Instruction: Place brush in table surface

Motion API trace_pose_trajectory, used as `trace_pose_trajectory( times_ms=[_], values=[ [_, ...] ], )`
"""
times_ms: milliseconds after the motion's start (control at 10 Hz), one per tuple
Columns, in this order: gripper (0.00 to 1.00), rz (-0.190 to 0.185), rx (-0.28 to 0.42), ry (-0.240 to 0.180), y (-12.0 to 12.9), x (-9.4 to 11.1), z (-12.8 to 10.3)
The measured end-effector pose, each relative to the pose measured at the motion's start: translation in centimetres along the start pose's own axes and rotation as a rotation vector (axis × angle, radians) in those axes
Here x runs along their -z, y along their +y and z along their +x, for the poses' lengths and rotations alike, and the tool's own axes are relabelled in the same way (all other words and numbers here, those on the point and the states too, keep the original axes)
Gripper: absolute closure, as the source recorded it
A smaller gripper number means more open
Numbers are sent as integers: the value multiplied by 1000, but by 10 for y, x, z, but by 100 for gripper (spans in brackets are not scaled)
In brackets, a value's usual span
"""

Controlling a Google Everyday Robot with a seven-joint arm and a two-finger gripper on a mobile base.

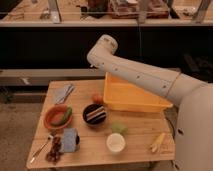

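Above the yellow bin's [135,97] left end the arm [140,75] bends and hides the gripper, which is pressed together. Left of the bin, a pale stick on the grey cloth [59,96] is perhaps the brush [67,91]. Reaching seems in hand; next the gripper must open over it, then lay it on the table surface [137,132].

White arm [140,75] above yellow bin [131,102], table surface [137,137], jaws unseen, closed

Feed looks soft on my end, everything a bit blurry. Warm overhead light keeps the table surface [135,137] bright, while the background goes dim. White arm [140,75] catches mild glare. The gripper sits hidden behind the arm.
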Motion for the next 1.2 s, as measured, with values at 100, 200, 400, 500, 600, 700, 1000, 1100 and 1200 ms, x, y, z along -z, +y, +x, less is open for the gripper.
trace_pose_trajectory(
  times_ms=[100,200,400,500,600,700,1000,1100,1200],
  values=[
    [100,0,0,0,0,0,0],
    [100,-1,0,0,0,0,0],
    [100,2,3,-5,0,0,0],
    [100,15,17,-20,-1,1,-4],
    [100,27,30,-29,-3,6,-9],
    [100,55,53,-39,-10,16,-24],
    [100,121,107,-72,-30,50,-59],
    [100,133,136,-109,-38,53,-72],
    [100,125,156,-170,-43,52,-78]
  ],
)
